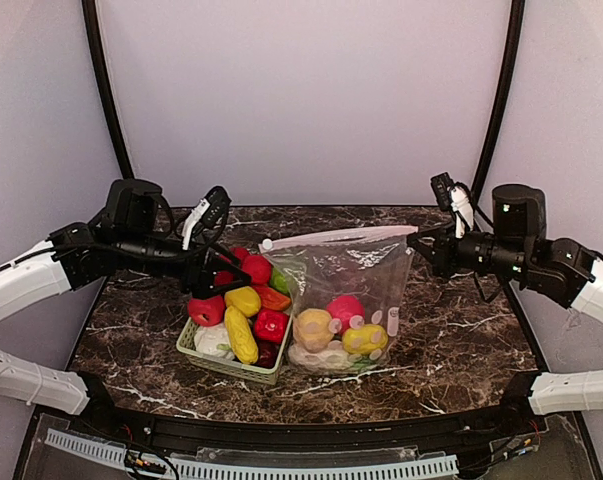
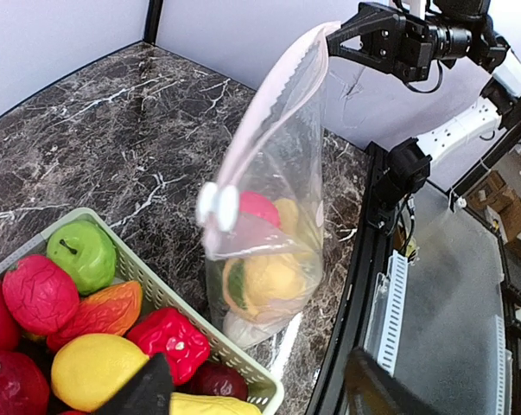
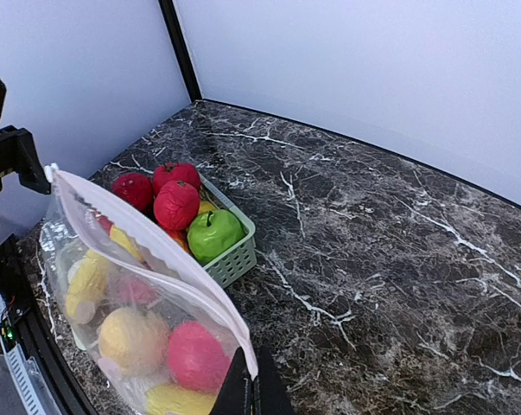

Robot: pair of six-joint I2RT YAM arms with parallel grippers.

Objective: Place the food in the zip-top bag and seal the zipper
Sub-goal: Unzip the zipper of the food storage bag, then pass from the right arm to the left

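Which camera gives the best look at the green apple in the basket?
The left wrist view: the green apple sits close and whole, stem visible, in the basket corner. The right wrist view also shows it whole but smaller. The top view shows only a green sliver beside the zip-top bag.

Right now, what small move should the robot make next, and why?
Probably the left claw, open above the basket, should move to the bag's zipper slider and grip it. The right claw holds the bag up by its corner.
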